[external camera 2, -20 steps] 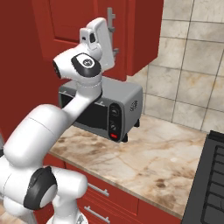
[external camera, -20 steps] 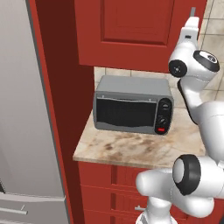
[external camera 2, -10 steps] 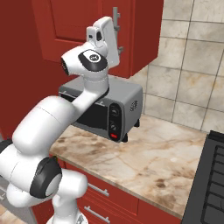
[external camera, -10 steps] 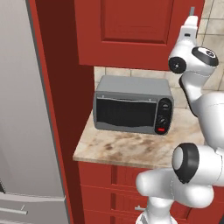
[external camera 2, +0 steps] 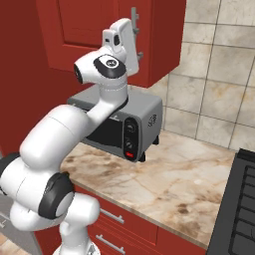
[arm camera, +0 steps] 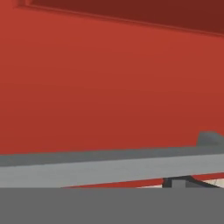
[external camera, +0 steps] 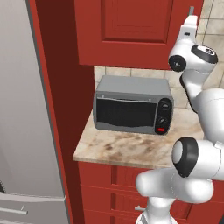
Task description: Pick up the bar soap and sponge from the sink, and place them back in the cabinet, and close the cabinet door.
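Facing the closed cabinet door [external camera: 131, 26], handle [external camera 2: 134, 20] upright; end effector [external camera 2: 133, 42] state unclear

No text, label, brand, number or sign can be read. The toaster oven [external camera: 133, 105] front carries round knobs and a small red button at its right edge, but nothing legible is printed there.

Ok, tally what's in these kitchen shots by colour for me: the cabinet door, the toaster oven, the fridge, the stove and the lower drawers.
Red: 2, the cabinet door and the lower drawers
Grey: 2, the toaster oven and the fridge
Black: 1, the stove
Total: 5
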You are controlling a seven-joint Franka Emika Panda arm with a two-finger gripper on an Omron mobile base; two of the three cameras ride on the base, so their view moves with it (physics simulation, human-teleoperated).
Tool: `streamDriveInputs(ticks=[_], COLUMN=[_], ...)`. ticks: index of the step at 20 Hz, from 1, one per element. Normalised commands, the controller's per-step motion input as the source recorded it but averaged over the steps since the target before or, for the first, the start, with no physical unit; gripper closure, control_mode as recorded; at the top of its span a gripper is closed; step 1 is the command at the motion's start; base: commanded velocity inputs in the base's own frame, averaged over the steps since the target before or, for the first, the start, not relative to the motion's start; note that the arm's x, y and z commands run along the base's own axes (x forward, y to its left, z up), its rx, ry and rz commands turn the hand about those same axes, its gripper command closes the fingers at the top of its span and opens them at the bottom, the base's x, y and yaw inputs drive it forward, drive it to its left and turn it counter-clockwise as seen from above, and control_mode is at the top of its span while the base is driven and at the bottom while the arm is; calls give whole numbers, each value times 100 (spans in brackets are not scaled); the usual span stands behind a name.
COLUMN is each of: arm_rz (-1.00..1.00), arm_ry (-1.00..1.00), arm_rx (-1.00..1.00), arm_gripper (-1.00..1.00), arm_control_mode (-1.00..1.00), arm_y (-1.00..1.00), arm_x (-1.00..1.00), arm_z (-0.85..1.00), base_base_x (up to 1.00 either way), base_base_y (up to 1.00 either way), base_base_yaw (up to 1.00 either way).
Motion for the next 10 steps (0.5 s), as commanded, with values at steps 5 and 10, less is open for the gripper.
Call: streamDriveInputs(ticks=[5,10], arm_rz=[0,0], arm_ry=[3,6], arm_rx=[0,0], arm_gripper=[-100,-100], arm_control_mode=[-100,-100], arm_y=[0,0], arm_x=[22,11], arm_z=[0,0], base_base_x=[0,0], base_base_y=[0,0], base_base_yaw=[0,0])
